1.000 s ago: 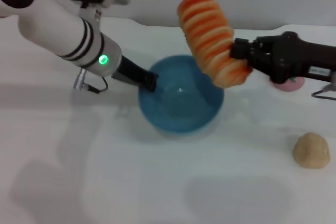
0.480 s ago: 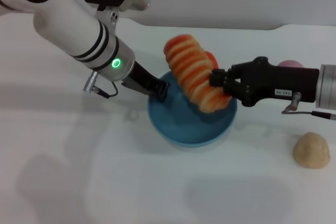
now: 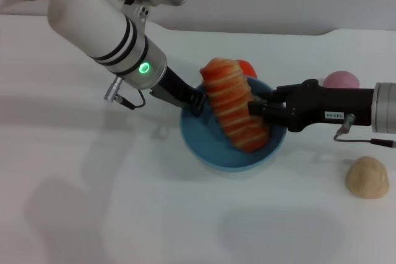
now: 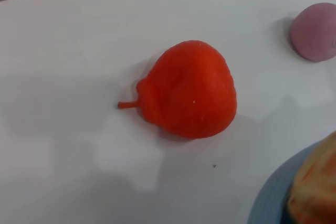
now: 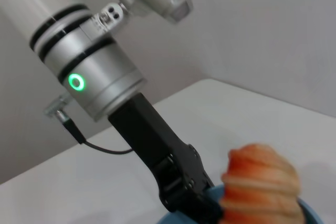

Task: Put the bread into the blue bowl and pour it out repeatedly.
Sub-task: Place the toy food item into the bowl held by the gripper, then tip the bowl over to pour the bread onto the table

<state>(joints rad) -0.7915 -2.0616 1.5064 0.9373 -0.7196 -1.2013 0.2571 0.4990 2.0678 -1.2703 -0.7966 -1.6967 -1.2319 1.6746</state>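
Observation:
The blue bowl stands at the table's middle. My left gripper is shut on its left rim. The bread, orange-and-cream ridged, lies tilted in the bowl, its upper end sticking up above the far rim. My right gripper reaches in from the right and is shut on the bread's side. The right wrist view shows the bread, the bowl rim and the left gripper at the rim. The left wrist view shows an edge of the bowl and the bread.
A red toy fruit lies just behind the bowl, also in the left wrist view. A pink lump sits at the right behind my right arm. A small round beige lump lies at the front right.
My right gripper has brought the bread down from above the bowl into it. The left gripper and the bowl have shifted slightly right and toward me.

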